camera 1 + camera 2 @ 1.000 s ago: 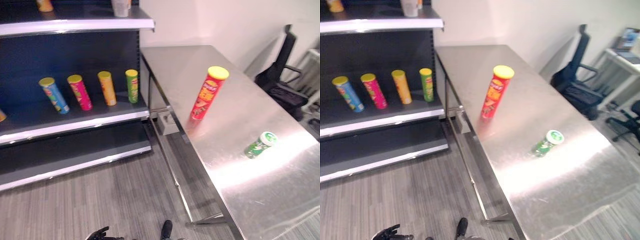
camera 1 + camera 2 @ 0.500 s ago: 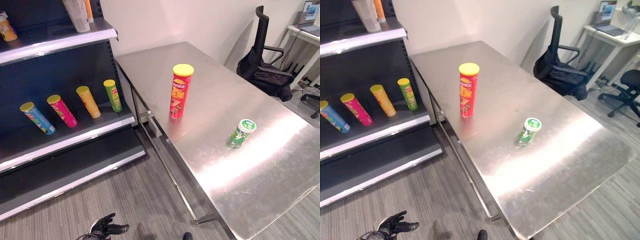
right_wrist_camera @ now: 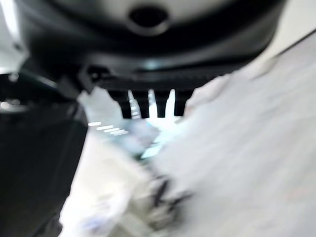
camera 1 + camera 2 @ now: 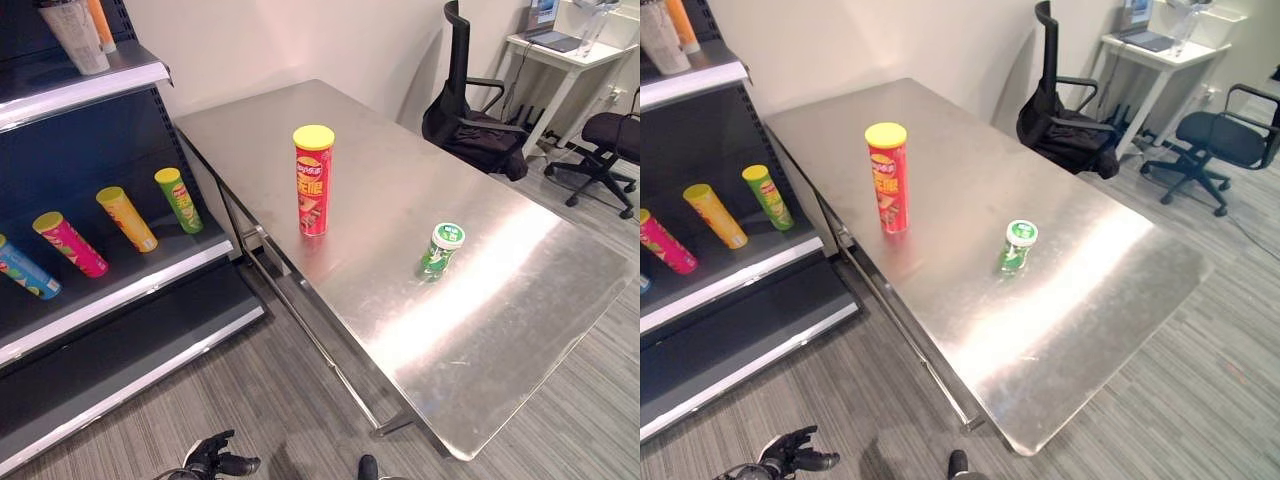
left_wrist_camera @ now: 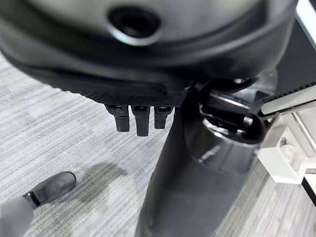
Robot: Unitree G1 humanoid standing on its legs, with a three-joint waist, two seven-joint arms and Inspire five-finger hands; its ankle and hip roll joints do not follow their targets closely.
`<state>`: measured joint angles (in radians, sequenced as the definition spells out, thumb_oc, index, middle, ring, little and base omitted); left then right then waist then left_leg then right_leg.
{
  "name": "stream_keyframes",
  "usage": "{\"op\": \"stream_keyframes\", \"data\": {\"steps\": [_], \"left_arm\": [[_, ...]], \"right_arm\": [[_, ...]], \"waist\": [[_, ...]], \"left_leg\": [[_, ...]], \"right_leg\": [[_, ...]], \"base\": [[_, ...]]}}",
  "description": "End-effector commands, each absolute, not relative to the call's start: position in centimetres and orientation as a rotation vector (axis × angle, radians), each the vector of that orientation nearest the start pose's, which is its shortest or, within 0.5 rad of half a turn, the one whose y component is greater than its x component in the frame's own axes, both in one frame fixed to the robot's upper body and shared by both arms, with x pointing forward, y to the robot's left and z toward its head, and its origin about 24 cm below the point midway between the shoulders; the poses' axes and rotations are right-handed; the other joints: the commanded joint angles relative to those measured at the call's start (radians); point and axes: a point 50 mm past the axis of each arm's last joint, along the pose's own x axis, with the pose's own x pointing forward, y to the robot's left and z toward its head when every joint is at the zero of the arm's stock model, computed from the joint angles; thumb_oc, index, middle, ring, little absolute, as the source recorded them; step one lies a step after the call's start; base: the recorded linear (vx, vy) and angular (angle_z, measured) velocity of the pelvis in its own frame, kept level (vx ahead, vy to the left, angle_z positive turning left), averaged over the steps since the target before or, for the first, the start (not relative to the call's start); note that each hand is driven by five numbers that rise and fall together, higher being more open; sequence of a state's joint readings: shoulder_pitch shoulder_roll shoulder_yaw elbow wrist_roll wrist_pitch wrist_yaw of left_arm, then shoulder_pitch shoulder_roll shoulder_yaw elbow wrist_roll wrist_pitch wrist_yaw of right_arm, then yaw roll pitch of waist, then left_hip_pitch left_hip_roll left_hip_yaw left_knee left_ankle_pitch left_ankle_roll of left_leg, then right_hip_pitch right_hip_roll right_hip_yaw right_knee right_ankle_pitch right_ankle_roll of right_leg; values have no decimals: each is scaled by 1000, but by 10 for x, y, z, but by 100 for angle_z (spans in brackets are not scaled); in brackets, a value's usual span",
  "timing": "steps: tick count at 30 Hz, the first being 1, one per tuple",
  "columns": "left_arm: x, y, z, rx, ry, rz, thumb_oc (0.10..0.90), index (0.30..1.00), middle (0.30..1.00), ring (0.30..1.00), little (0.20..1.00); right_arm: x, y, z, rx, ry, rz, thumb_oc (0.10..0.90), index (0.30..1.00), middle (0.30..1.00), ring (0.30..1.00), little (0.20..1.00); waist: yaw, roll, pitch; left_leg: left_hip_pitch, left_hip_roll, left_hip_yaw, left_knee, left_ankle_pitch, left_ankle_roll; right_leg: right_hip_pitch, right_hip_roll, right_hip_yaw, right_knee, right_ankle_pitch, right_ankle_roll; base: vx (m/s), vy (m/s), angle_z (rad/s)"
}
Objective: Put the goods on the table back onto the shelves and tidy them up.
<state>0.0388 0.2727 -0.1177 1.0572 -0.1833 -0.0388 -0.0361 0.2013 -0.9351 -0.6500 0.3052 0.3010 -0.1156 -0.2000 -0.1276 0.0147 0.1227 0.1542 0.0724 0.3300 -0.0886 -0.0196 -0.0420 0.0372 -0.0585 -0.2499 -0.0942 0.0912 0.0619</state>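
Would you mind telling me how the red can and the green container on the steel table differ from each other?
The red can is tall and slender; the green container is clearly shorter. The red can has a yellow lid, while the green container has a white lid with green print. The red can stands nearer the shelf side of the table; the green container stands further toward the chairs. Both are upright, apart from each other, and untouched by either hand.
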Motion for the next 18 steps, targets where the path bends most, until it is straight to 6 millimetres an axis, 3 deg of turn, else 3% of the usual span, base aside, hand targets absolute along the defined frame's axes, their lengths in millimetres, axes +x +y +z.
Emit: {"op": "stream_keyframes", "data": {"steps": [1, 3, 5, 6, 11, 18], "left_arm": [[118, 250, -143, 175, 1034, 81, 800, 900, 900, 900, 900], [111, 249, -146, 167, 1053, 76, 800, 900, 900, 900, 900], [108, 250, -146, 167, 1058, 77, 800, 900, 900, 900, 900], [106, 248, -147, 165, 1064, 75, 800, 900, 900, 900, 900], [103, 248, -147, 163, 1059, 80, 800, 900, 900, 900, 900], [105, 248, -144, 163, 1024, 77, 800, 900, 900, 900, 900]], "right_arm": [[180, -439, 220, -657, -302, -750, 800, 900, 900, 900, 900], [198, -418, 217, -665, -325, -635, 800, 900, 900, 900, 900], [204, -410, 215, -671, -329, -602, 800, 900, 900, 900, 900], [214, -395, 210, -682, -338, -527, 800, 900, 900, 900, 900], [228, -361, 193, -720, -322, -368, 800, 900, 900, 900, 900], [230, -351, 188, -789, -317, -334, 800, 900, 900, 900, 900]], "waist": [[47, -49, -26], [66, -49, -31], [67, -51, -32], [79, -50, -34], [97, -50, -34], [112, -47, -28]], "left_leg": [[-56, 1, -17, 1, 13, -30], [-57, 1, -19, 1, 14, -29], [-57, 1, -20, 1, 14, -29], [-56, 2, -22, 1, 14, -28], [-56, 0, -35, 1, 16, -26], [-64, -6, -55, 1, 19, -24]], "right_leg": [[47, -22, -10, 7, -69, 95], [49, -22, -16, 7, -70, 93], [50, -22, -18, 7, -71, 92], [52, -23, -23, 7, -72, 91], [62, -26, -42, 7, -76, 87], [68, -33, -62, 7, -79, 87]], "base": [[0, 0, 0], [3, -5, 2], [7, -7, 5], [5, -8, 10], [11, -16, 17], [9, -9, 9]]}}
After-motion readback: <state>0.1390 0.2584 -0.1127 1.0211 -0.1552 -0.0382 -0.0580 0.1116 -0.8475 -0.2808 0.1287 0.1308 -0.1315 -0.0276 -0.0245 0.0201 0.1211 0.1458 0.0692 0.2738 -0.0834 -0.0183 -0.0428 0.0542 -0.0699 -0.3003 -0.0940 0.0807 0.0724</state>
